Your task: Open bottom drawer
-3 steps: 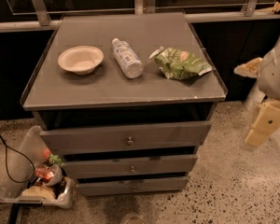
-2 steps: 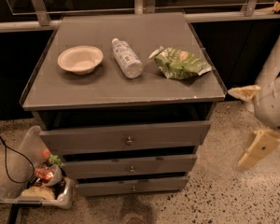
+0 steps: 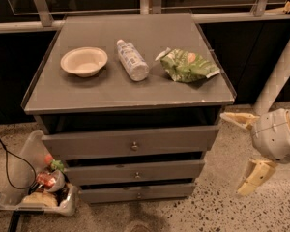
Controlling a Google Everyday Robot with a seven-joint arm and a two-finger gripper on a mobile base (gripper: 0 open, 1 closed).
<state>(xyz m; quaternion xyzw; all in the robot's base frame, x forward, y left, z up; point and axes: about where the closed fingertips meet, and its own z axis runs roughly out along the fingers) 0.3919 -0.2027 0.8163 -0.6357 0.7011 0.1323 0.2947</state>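
The gripper (image 3: pixel 245 149) hangs at the right edge of the frame, its 2 fingers spread wide and empty, held beside the cabinet (image 3: pixel 125 88), presumably to reach the bottom drawer (image 3: pixel 111 194), shut at lower centre.

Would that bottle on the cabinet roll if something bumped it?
Probably: the bottle lies on its side on the flat cabinet top, so a sideways nudge likely rolls it. It looks light, plastic. The gripper sits right of the top drawer.
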